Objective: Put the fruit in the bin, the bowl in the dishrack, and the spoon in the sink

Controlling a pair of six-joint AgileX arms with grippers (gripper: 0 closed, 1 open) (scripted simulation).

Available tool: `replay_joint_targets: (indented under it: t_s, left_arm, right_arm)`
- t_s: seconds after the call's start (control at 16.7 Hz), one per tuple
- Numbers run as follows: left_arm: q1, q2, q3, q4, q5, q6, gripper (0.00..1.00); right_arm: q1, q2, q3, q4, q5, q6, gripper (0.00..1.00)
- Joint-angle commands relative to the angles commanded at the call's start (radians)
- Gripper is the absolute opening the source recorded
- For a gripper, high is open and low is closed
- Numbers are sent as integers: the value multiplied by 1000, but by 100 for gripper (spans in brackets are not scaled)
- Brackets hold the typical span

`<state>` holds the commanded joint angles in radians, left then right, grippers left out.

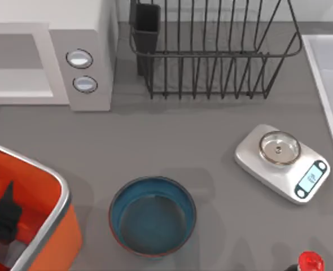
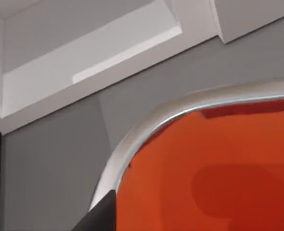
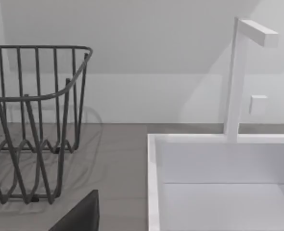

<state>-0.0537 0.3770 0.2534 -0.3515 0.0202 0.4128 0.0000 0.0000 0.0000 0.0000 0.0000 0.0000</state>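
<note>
You're looking down on a plain grey table [image 1: 172, 135] under even, soft light. A white microwave [image 1: 48, 62] sits at its far left corner, a pale wall [image 3: 147, 57] rising behind the table's far edge.

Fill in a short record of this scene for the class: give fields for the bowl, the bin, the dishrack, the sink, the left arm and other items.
bowl: blue bowl on the table, front centre, upright
bin: orange bin at front left
dishrack: black wire dishrack at the back
sink: pale sink at right edge
left arm: left gripper over the bin's inside
other items: microwave, scale, red-capped bottle
</note>
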Motion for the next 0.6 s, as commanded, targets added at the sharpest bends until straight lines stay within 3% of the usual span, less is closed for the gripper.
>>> replay_joint_targets:
  t_s: [0.3,0.6]
  left_arm:
    - [42,-291,-193,268,-14,-321,100]
    - [54,-377,-253,351,-20,-413,100]
  right_arm:
    - [0,0,0,0,0,0,100]
    - [0,0,0,0,0,0,100]
